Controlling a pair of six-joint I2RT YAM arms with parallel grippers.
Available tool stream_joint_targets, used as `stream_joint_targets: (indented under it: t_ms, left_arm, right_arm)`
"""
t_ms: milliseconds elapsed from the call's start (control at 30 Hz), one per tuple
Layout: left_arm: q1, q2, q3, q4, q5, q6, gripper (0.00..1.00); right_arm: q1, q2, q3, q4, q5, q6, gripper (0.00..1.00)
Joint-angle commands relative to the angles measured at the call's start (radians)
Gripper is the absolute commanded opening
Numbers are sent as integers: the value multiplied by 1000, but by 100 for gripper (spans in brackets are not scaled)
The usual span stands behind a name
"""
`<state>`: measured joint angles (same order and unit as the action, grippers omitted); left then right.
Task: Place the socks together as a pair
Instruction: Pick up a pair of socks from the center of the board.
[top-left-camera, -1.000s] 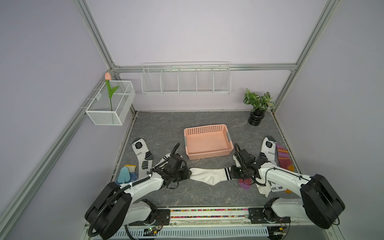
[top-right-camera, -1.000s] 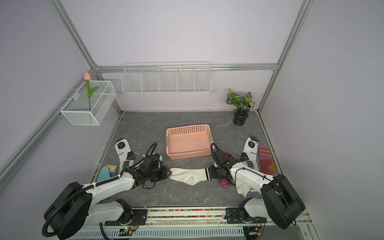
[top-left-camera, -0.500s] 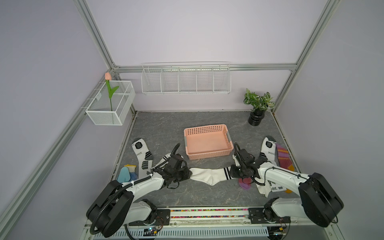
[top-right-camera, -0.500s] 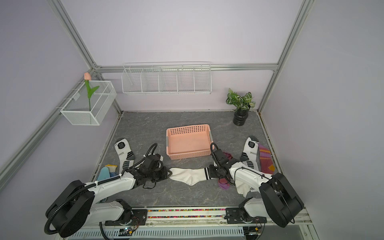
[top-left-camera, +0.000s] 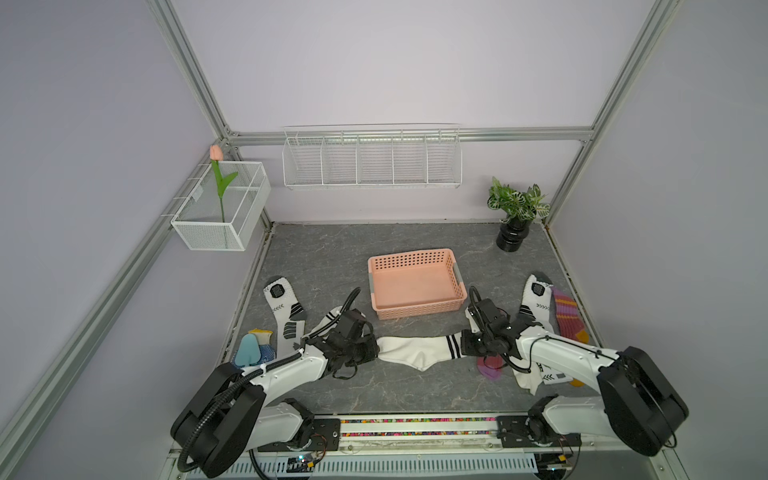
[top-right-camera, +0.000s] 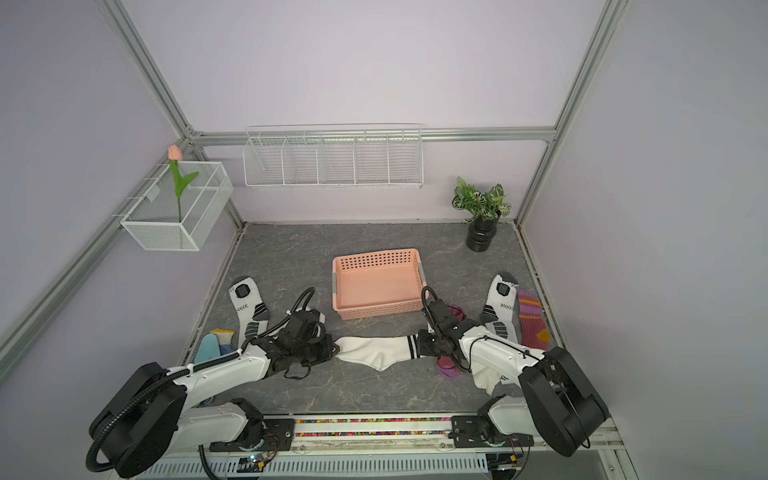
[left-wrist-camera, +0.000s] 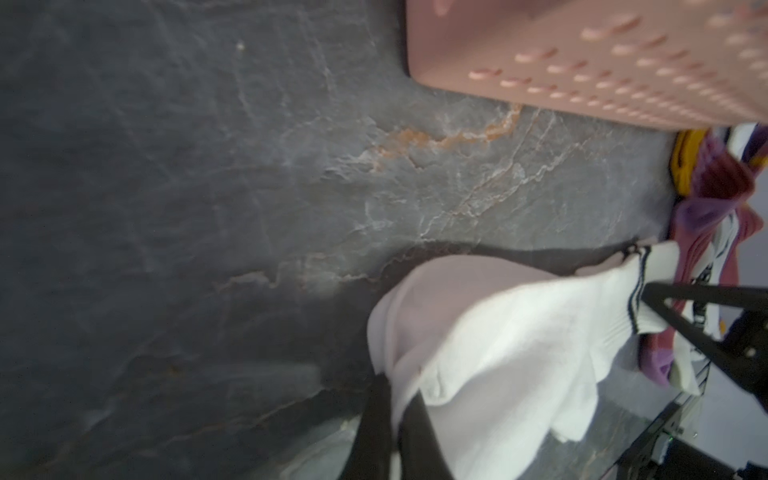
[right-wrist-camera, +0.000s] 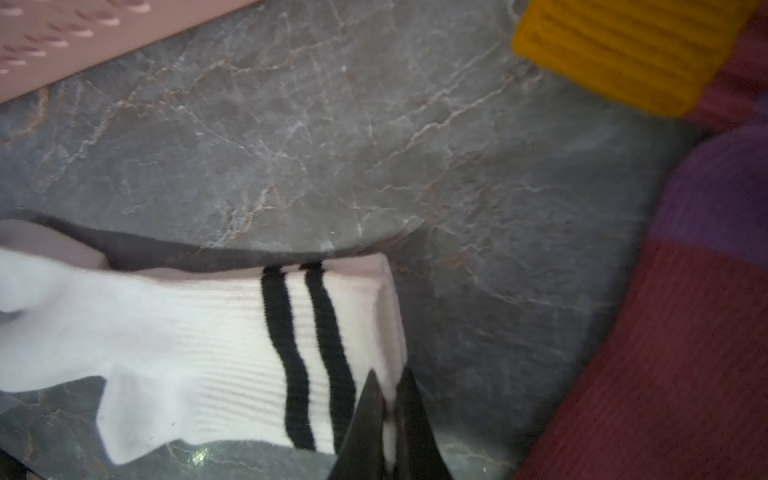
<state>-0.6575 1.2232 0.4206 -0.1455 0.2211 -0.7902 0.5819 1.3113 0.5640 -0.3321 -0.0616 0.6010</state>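
My left pincer (top-left-camera: 376, 351) pinching toe of white striped sock (top-left-camera: 415, 351), my right pincer (top-left-camera: 464, 342) pinching its cuff, pink basket (top-left-camera: 417, 310) at tabletop (top-left-camera: 328, 257) centre, mesh box (top-left-camera: 208, 237) holding tulip (top-left-camera: 215, 152).

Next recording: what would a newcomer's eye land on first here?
A white sock with two black cuff stripes spans the front centre, the left gripper and right gripper with jaws shut on its toe and cuff. Behind it sits an empty pink basket; a maroon striped sock lies by the right edge.
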Motion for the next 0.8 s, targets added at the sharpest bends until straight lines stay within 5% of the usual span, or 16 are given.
stream_joint_targets:
  t_ms: [0, 767]
  left_arm:
    - [-4, -29, 15, -36, -5, 14, 0]
    - [-4, -331, 138, -174, 68, -7, 0]
  right_arm:
    - [-2, -47, -24, -24, -17, -9, 7]
    - [14, -352, 114, -200, -39, -54, 7]
